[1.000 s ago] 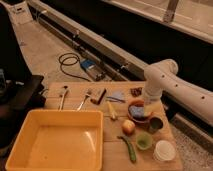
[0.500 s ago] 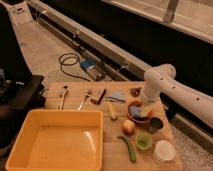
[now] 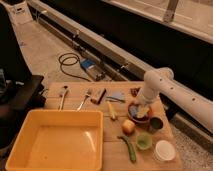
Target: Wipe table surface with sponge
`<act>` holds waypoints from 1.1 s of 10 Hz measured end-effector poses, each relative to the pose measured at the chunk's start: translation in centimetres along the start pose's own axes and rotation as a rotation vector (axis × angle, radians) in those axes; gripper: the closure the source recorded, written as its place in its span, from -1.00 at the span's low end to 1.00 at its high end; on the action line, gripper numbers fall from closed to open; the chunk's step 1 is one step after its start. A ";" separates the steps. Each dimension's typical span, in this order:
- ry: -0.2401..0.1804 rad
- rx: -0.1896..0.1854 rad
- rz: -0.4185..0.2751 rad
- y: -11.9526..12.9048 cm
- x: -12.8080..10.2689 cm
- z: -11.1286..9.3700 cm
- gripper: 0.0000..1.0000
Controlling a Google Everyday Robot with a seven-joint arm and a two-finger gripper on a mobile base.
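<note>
The table surface (image 3: 75, 91) is a light brown wooden top. A small blue-grey sponge (image 3: 118, 95) lies on it near the back edge, at the middle. My white arm comes in from the right and bends down. My gripper (image 3: 139, 108) hangs open just above a dark bowl (image 3: 136, 119), a short way right of the sponge and apart from it. I see nothing held between its fingers.
A big yellow tub (image 3: 60, 139) fills the front left. A brush (image 3: 62, 95), a fork (image 3: 85, 98) and a brown bar (image 3: 98, 96) lie left of the sponge. An apple (image 3: 128, 127), green cup (image 3: 144, 141), white lid (image 3: 164, 150), dark cup (image 3: 156, 123) and green vegetable (image 3: 129, 148) crowd the front right.
My arm has crept a little to the left and downward, bringing the gripper lower over the bowl. Nothing on the table has moved.
</note>
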 end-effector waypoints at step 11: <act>-0.067 -0.058 -0.055 -0.2 -1.2 3.3 0.23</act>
